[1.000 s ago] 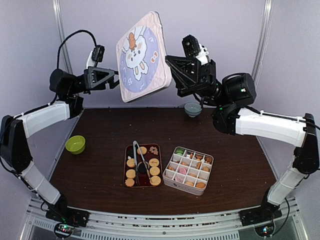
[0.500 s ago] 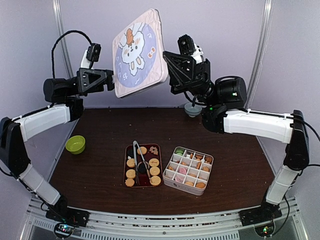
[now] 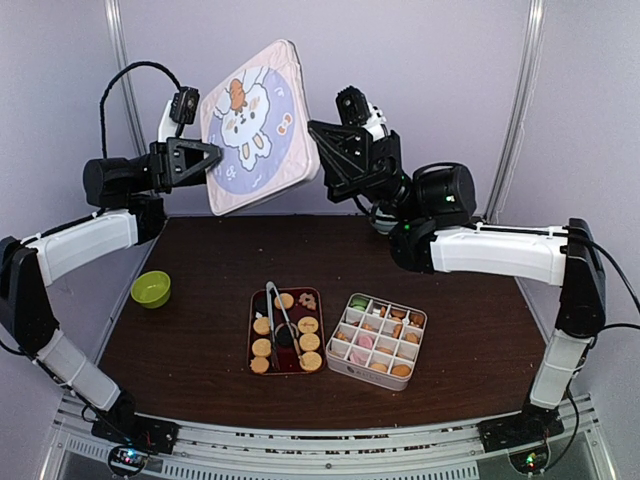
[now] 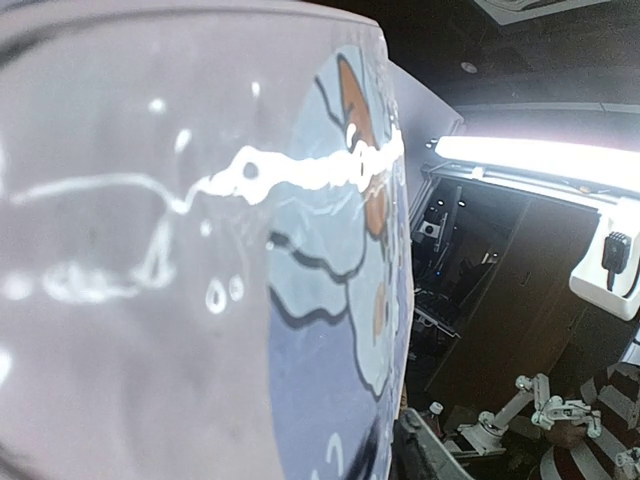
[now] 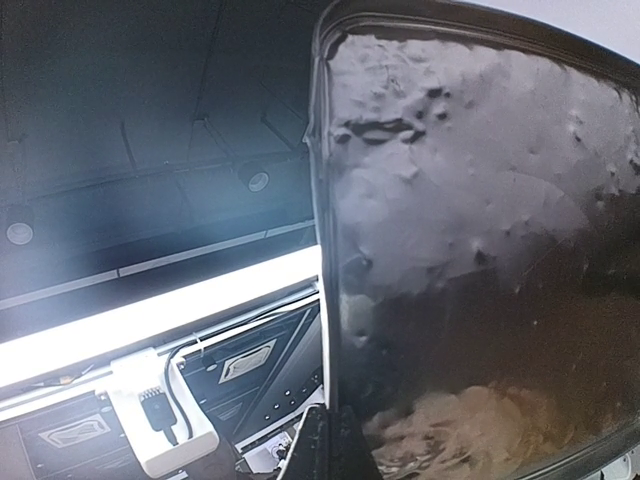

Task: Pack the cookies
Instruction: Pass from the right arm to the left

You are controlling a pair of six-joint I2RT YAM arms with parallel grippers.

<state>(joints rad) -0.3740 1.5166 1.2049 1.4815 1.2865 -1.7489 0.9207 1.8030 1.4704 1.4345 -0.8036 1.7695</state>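
The cookies lie low on the table, some on a dark red tray (image 3: 252,330) and some in a divided tin box (image 3: 419,345). High above the table's back hangs a square lid (image 3: 255,125) with a rabbit picture, tilted on edge. My right gripper (image 3: 318,152) is shut on its right rim; the right wrist view shows the lid's grey underside (image 5: 480,250) and the closed fingers (image 5: 335,445) at its rim. My left gripper (image 3: 212,158) is closing on the left rim. The printed face (image 4: 200,250) fills the left wrist view, with one finger (image 4: 430,450) against it.
Metal tongs (image 3: 280,322) rest across the cookies on the red tray. A green bowl (image 3: 151,288) stands at the table's left edge. Grey walls close off the back and sides. Both arms reach over the back half of the table.
The right arm has carried the lid to the left. The left gripper, wide open a second ago, is now closing on the lid's left rim. The right gripper stays shut.
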